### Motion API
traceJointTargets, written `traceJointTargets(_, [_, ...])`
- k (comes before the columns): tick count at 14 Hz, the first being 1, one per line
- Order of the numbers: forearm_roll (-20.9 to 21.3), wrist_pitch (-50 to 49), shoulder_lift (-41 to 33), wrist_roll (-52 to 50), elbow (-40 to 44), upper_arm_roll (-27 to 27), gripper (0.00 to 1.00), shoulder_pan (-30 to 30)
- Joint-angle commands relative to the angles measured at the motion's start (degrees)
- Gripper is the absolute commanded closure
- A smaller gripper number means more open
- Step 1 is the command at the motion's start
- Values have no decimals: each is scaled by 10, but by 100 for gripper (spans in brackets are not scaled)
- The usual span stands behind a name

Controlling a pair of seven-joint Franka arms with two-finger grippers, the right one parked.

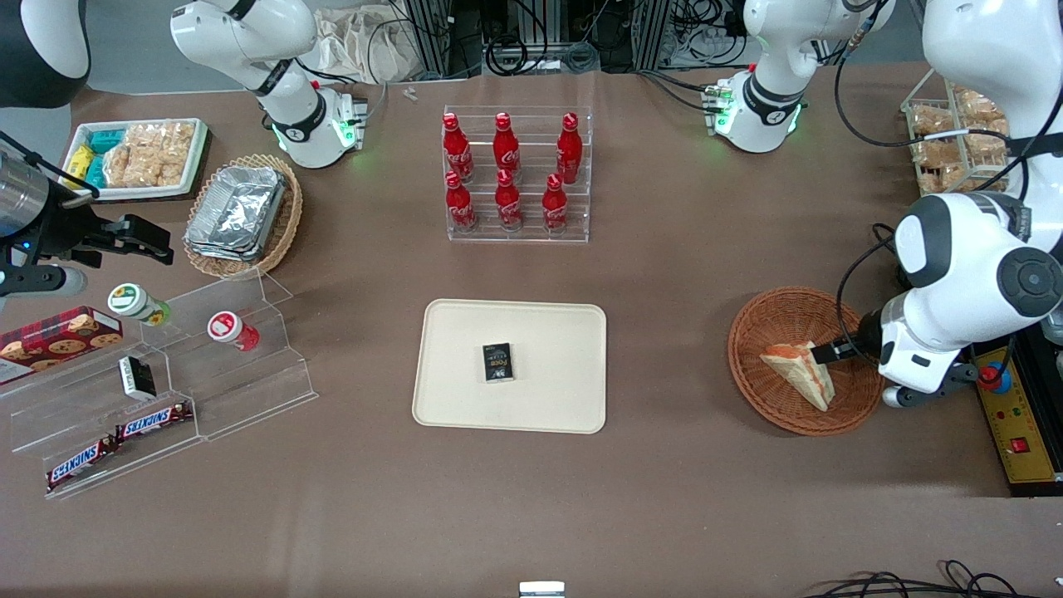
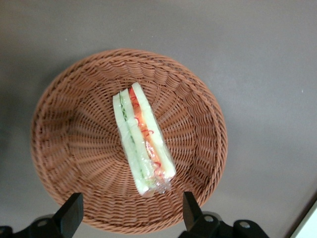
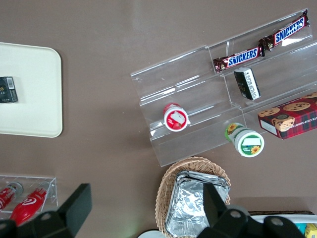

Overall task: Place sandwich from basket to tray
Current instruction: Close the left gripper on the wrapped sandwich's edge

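Observation:
The sandwich (image 1: 797, 371), a wrapped white-bread wedge with orange and green filling, lies in the reddish-brown woven basket (image 1: 772, 324) toward the working arm's end of the table. My left gripper (image 1: 826, 353) hangs over the basket, right beside the sandwich. In the left wrist view its two black fingers (image 2: 72, 215) stand wide apart, so the gripper (image 2: 130, 215) is open. The sandwich (image 2: 142, 141) lies on the basket (image 2: 64, 129) floor just ahead of them, untouched. The cream tray (image 1: 465, 332) sits mid-table with a small black box (image 1: 497, 362) on it.
A clear rack of red cola bottles (image 1: 515, 174) stands farther from the front camera than the tray. Toward the parked arm's end are an acrylic shelf (image 1: 249, 374) with Snickers bars, a tan basket of foil containers (image 1: 241, 212) and a white snack tray (image 1: 141, 158). A yellow control box (image 1: 1017, 423) lies beside the basket.

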Motion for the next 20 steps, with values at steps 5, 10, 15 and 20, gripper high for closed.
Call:
traceJointTargets(5, [-32,141,27,-86,-68,-1,7,3])
traceJointTargets(10, [-32,204,42,-87,-103,-1,20,2])
traceJointTargets(15, [-32,154,26,-109,-92,-1,96,1])
traceJointTargets(20, [-30,-96,-15,-109,31,-4,100,0])
